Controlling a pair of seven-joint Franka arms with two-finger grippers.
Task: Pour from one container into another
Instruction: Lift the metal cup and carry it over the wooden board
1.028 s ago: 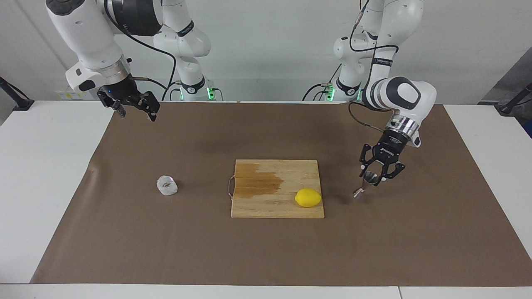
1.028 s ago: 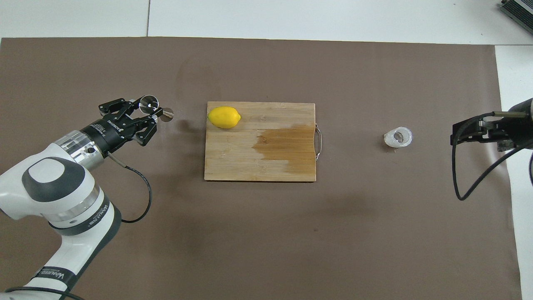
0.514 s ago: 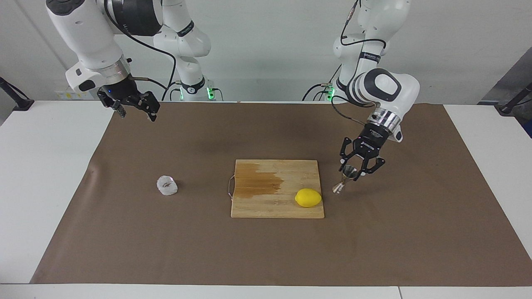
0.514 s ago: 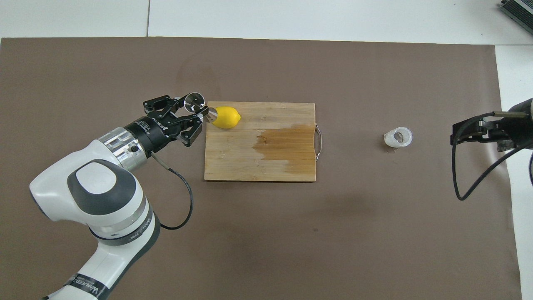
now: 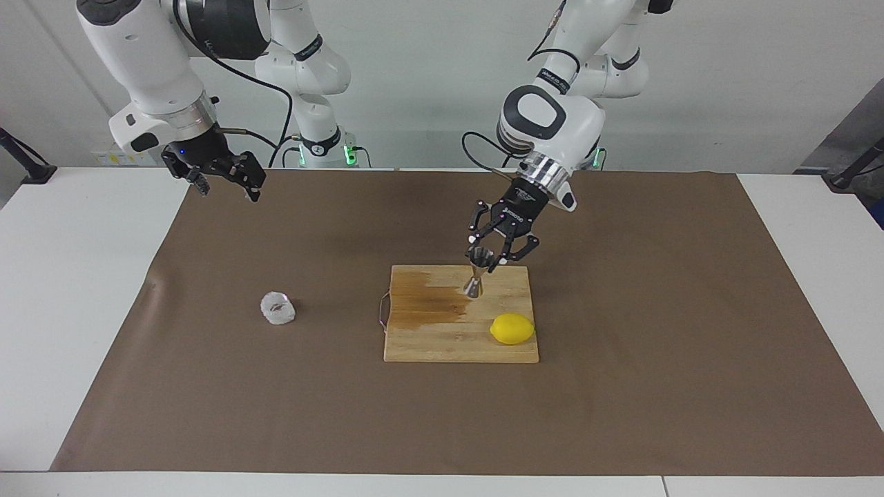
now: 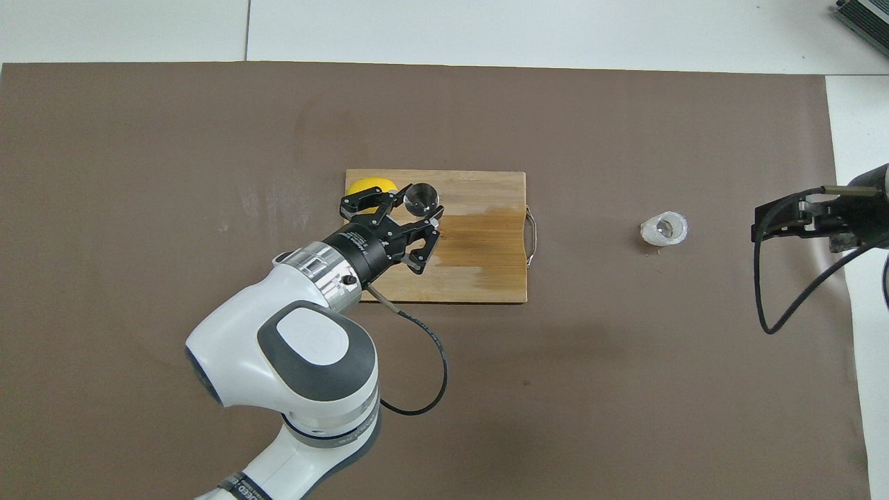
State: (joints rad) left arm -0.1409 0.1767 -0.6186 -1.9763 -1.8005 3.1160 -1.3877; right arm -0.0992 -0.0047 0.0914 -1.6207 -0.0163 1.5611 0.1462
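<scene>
The left hand [image 5: 492,255] was closed on the upper cone of the steel jigger [image 5: 477,275], holding it in the air over the cutting board [image 5: 442,342]. The jigger hung nearly upright with a slight tilt, its open mouth upward between the fingertips, its lower cone above the board's darker wet patch [image 5: 428,304]. In the overhead view the left hand [image 6: 410,208] covered part of the lemon [image 6: 368,187], with the jigger's round mouth [image 6: 421,198] just beside the fruit. In the facing view the lemon [image 5: 512,328] lay on the board, at the corner toward the left arm's end and farther from the robots than the jigger's spot.

The small whitish cup [image 5: 277,308] sat on the brown mat [image 5: 621,386], well apart from the board, toward the right arm's end of the tabletop [image 5: 83,290]. It appeared in the overhead view too [image 6: 664,230], well to the right of the board's wire handle [image 6: 532,239].

The right hand [image 5: 222,181] waited, raised over the mat's edge at the right arm's end, well apart from the cup. Its fingers stood spread wide and held nothing; in the overhead view it [image 6: 785,222] showed only at the frame's edge.
</scene>
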